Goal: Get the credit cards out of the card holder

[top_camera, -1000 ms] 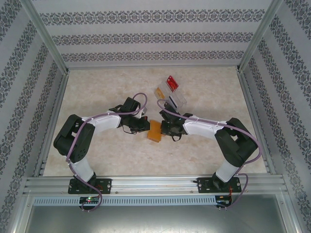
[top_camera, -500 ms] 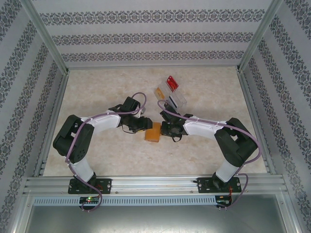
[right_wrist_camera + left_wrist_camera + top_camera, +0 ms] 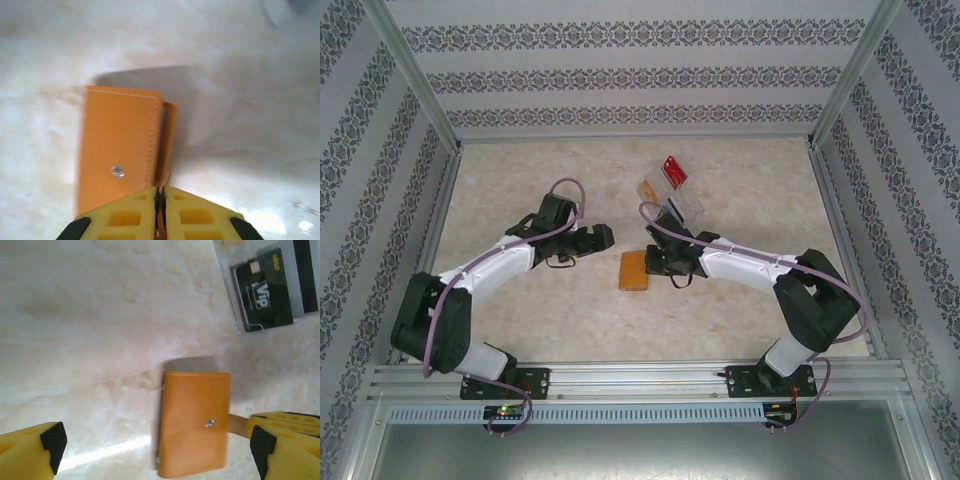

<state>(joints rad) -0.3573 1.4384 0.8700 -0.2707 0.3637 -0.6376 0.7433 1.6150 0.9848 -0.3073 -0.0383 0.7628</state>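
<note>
I see my left gripper (image 3: 157, 442) with its jaws wide apart to the left of the closed card holder (image 3: 192, 422) on the table (image 3: 90, 330), while my right gripper (image 3: 160, 200) pinches its side tab (image 3: 168, 145)

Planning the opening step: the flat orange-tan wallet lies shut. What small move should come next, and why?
Probably lift the side tab with the right fingers to swing the cover open: they pinch that tab, the orange-tan card holder lies closed, and the left fingers stand open, apart from it.
</note>
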